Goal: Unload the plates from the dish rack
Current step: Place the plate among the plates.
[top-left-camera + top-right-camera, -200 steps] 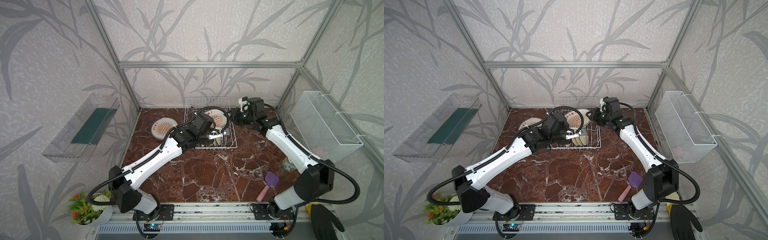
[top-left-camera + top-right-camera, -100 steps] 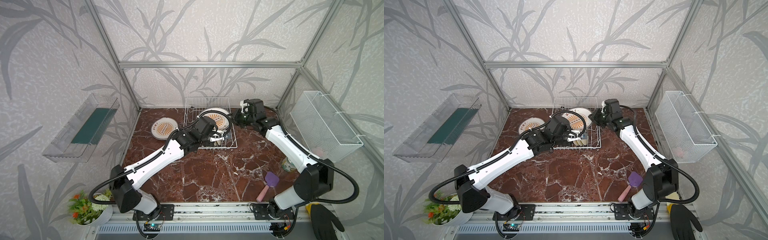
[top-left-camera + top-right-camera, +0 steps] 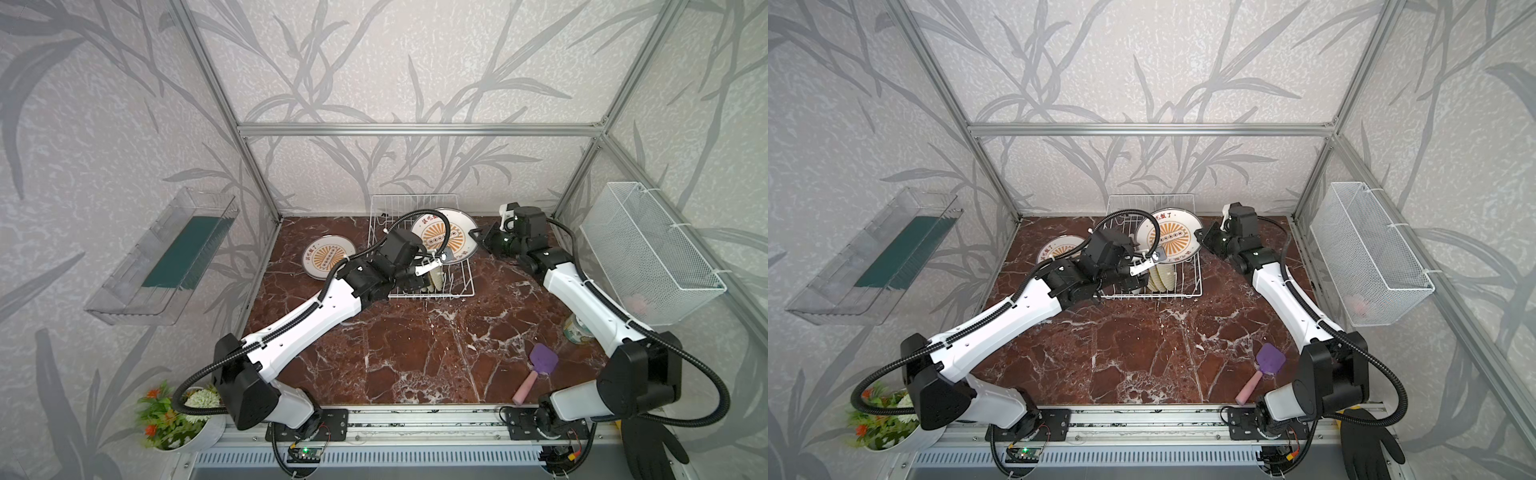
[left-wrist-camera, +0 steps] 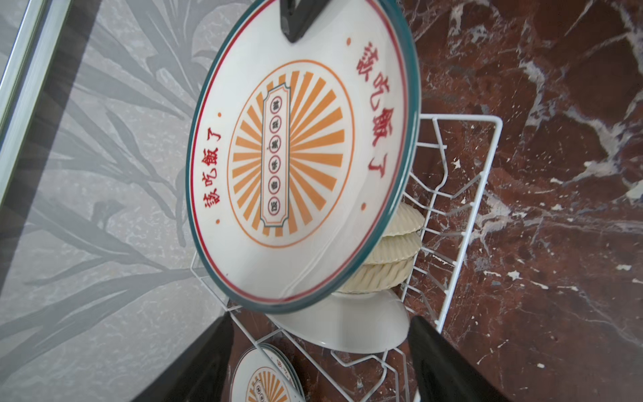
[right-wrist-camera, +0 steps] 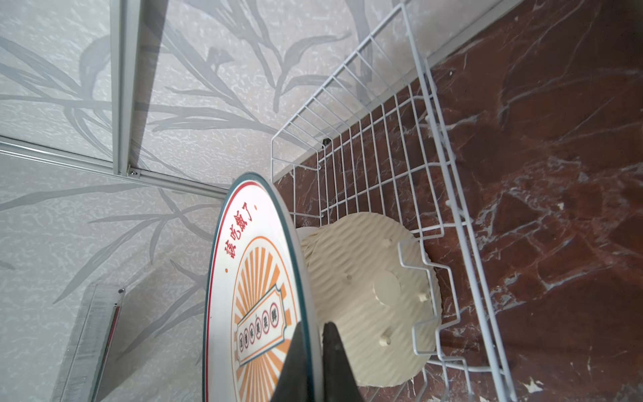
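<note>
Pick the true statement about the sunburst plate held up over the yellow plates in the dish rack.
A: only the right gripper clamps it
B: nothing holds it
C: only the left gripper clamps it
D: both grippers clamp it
A: in the right wrist view the right gripper has its jaws shut on the rim of the sunburst plate, while the left gripper has its jaws wide apart, not closed on the plate.

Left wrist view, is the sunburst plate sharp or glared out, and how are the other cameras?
Left wrist view: sunburst plate sharp, lettering readable, faint sheen low on its face; left claw dark and soft. Right wrist view: right claw a black silhouette on the plate's rim. In both top views: even light, potted flowers slightly blurred.
</note>
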You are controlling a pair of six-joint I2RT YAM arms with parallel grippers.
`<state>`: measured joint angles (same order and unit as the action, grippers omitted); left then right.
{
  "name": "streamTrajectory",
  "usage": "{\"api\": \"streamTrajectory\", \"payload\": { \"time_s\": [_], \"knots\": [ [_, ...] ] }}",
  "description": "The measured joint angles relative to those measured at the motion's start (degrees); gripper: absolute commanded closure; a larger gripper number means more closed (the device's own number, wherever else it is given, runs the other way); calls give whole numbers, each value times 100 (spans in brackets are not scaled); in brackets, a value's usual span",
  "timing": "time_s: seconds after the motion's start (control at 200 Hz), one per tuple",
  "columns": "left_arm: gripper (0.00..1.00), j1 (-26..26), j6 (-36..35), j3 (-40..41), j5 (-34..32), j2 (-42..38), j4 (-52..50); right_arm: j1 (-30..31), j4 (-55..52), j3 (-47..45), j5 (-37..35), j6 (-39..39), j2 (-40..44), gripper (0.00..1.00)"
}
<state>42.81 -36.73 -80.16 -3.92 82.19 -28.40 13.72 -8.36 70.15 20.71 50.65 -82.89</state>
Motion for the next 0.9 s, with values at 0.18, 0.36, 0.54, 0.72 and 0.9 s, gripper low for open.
{"api": "streamTrajectory", "payload": {
  "time_s": [0.18,0.36,0.54,0.72,0.9],
  "knots": [
    [17,-1189,1528,129,1620,-553,280,-258,249,-234,341,-581,258,100],
    [17,-1952,2892,188,2887,-581,656,-365,612,-555,793,-1290,448,100],
    [19,-2074,3842,177,3888,-90,885,-361,1169,-999,1222,-1812,621,100],
    [22,-2085,4472,177,4529,446,1134,-343,1687,-1274,1513,-2076,688,100],
    [31,-2085,4937,175,4975,730,1403,-223,2144,-1440,1613,-2315,737,100]
  ]
}}
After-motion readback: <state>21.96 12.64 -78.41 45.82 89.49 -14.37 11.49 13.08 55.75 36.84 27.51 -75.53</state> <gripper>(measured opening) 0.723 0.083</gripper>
